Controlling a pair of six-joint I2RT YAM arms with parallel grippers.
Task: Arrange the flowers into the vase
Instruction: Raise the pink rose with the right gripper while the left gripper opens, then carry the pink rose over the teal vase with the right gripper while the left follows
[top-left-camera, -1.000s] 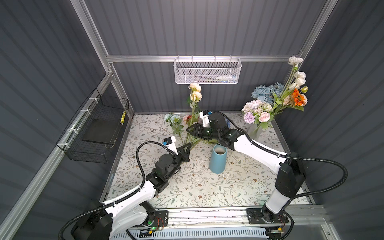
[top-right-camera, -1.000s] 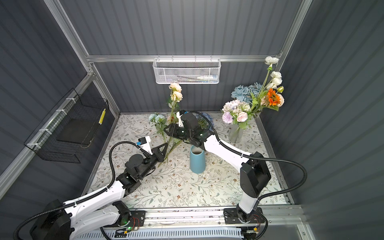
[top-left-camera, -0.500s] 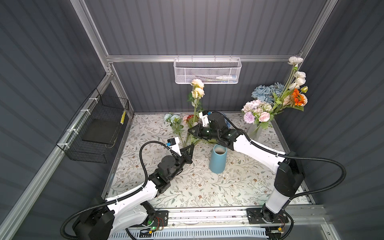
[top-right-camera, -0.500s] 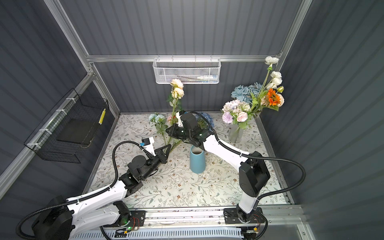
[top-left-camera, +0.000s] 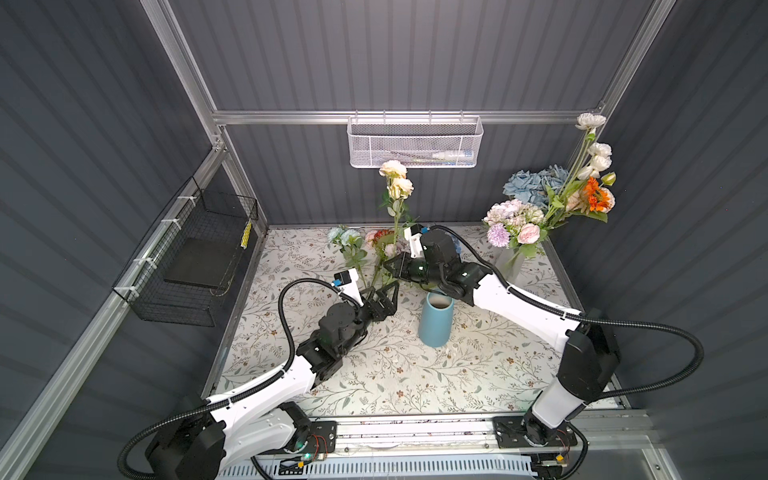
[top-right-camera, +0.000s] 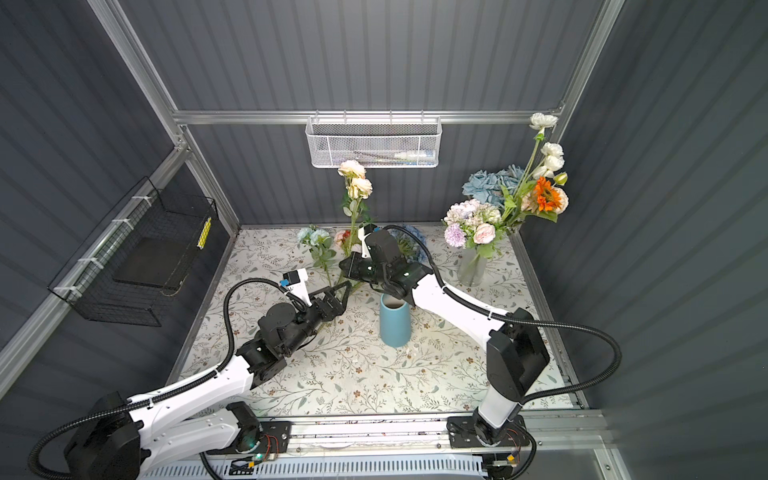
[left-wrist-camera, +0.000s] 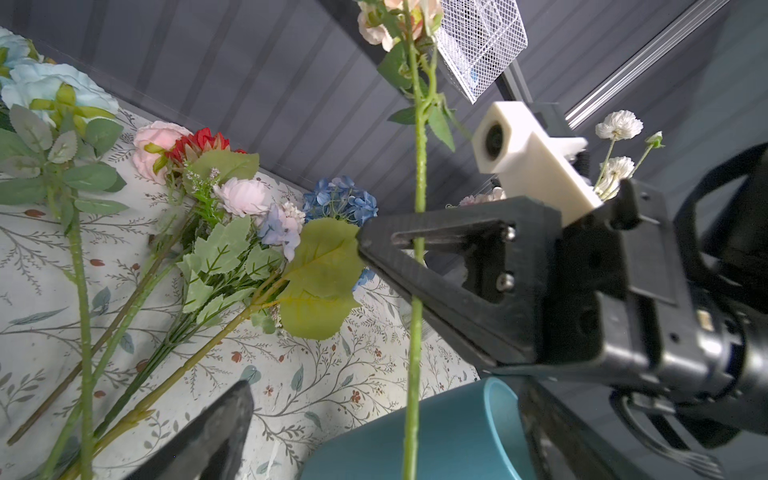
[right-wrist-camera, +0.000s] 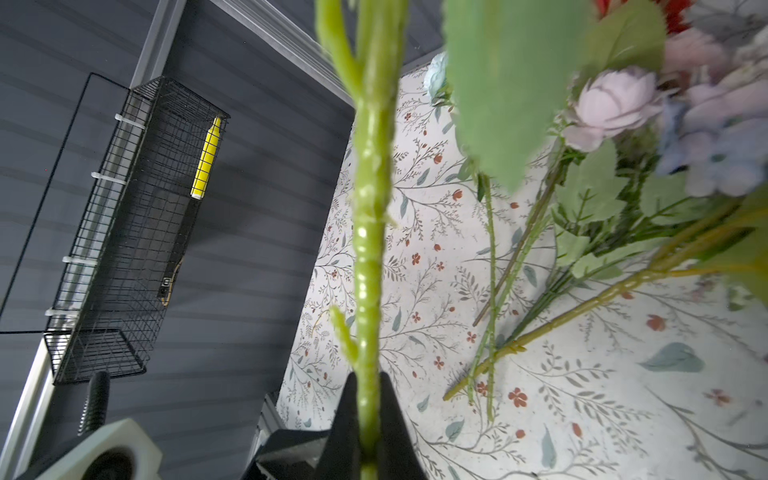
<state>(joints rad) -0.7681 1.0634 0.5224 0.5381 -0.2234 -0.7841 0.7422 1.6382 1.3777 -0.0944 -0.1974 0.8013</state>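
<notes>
One cream rose spray (top-left-camera: 400, 188) in hand and nothing yet in the blue vase (top-left-camera: 435, 322), by both top views: stem pinched upright in the closed right gripper (top-left-camera: 392, 266) just beside the vase, left gripper (top-left-camera: 385, 293) spread wide and empty near the lower stem, remaining flowers (top-left-camera: 351, 241) lying at the back of the table (top-left-camera: 478, 365). From the left wrist, same stem passing close by the vase mouth; from the right wrist, fingers (right-wrist-camera: 345, 424) tight on it, and no readable writing anywhere.
</notes>
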